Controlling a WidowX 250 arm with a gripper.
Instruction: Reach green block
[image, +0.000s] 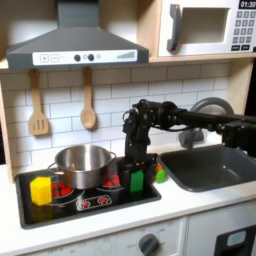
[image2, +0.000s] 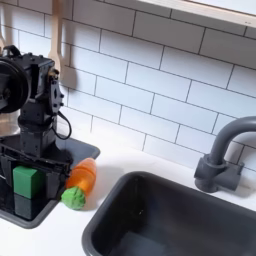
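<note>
The green block (image: 137, 183) stands on the black stove top (image: 110, 205), near its right end in the first exterior view. My gripper (image: 136, 169) hangs straight down over it, open, with a black finger low on each side of the block. In the second exterior view the green block (image2: 28, 184) sits between the fingers of the gripper (image2: 30, 166), at the second exterior view's left edge. I cannot tell whether the fingers touch the block.
A steel pot (image: 82, 162) and a yellow block (image: 40, 190) sit on the stove's left part. An orange carrot toy (image2: 78, 183) lies just right of the green block. The sink (image2: 170, 222) and faucet (image2: 226, 158) lie further right. Wooden utensils (image: 38, 110) hang on the tiled wall.
</note>
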